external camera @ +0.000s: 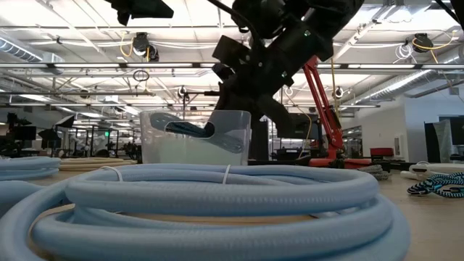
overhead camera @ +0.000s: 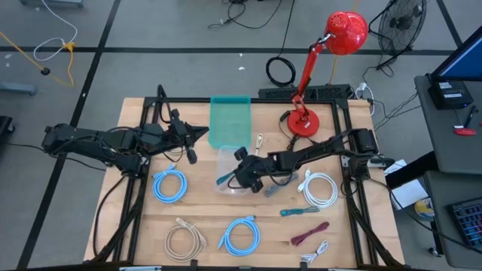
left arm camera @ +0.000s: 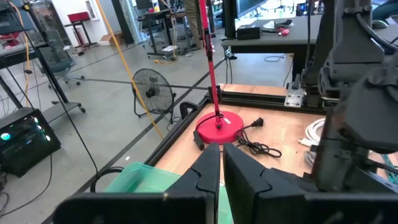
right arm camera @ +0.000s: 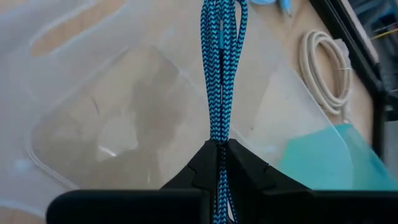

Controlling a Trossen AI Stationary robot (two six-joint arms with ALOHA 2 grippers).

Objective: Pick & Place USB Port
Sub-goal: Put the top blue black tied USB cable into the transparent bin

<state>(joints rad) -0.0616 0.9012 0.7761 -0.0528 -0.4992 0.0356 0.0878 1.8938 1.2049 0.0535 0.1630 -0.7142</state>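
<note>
Centrally, the right gripper (overhead camera: 239, 175) hangs over the clear, open plastic container (overhead camera: 226, 159) on the wooden table (overhead camera: 203, 214); its dark fingers (right arm camera: 200, 168) are pressed together, pinching the braided blue-and-black USB cable (right arm camera: 217, 68), whose free length stretches over the container's transparent floor; in the low view part of the cable (external camera: 190, 129) lies curved inside the container's walls; the translucent green open bin stands just beyond the container; the left gripper (overhead camera: 202, 134) is raised near the bin's edge, its fingers (left arm camera: 208, 171) closed with nothing between them; a red desk lamp (overhead camera: 325, 71) stands at the table's far side; coiled cables, two light blue (overhead camera: 169, 185), one white (overhead camera: 320, 188) and one beige (overhead camera: 184, 241), lie around the near half of the table.
</note>
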